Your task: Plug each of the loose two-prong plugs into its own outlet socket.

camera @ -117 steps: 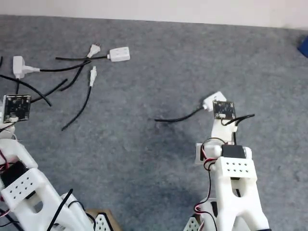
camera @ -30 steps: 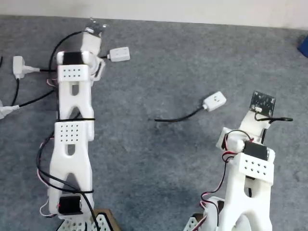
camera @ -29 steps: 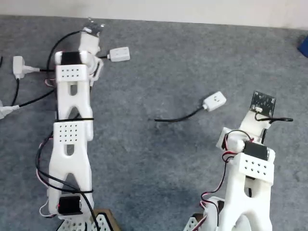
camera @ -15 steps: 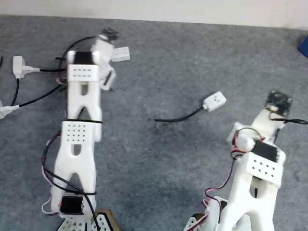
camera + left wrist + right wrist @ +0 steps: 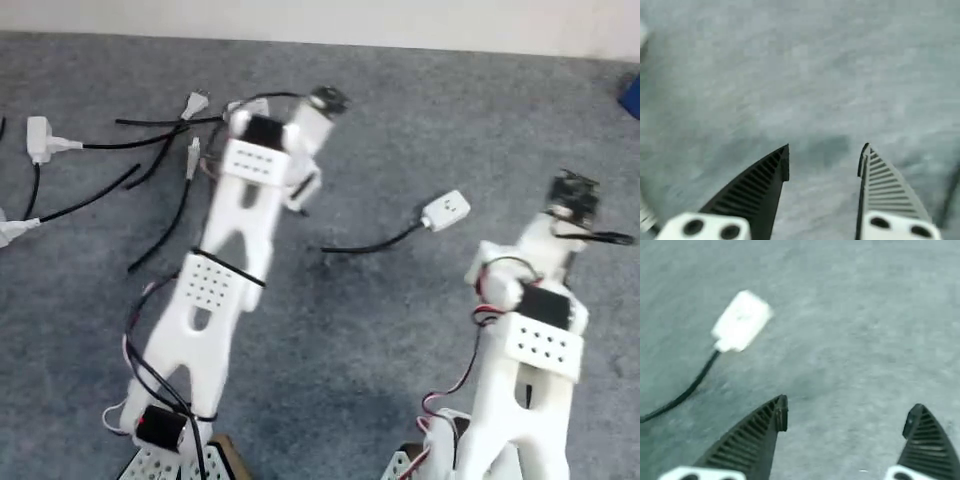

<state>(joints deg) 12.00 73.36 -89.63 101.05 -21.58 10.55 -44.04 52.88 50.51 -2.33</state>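
Left gripper (image 5: 825, 147): spread, above gray carpet (image 5: 840, 60).
Right gripper (image 5: 849, 402): spread; white outlet socket (image 5: 742, 320) ahead, apart.
Two-prong plug (image 5: 196, 102): well apart from left gripper.

White socket (image 5: 741, 320) — black cord (image 5: 700, 375), grey carpet (image 5: 400, 120).

The left arm (image 5: 245, 190) is swinging rightward — off the loose plugs (image 5: 194, 103) (uncovered again) — while the right arm (image 5: 530, 340) is drifting beside the middle socket (image 5: 446, 208).

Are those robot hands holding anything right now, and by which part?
Nothing. The left hand and the right hand are both open and empty.
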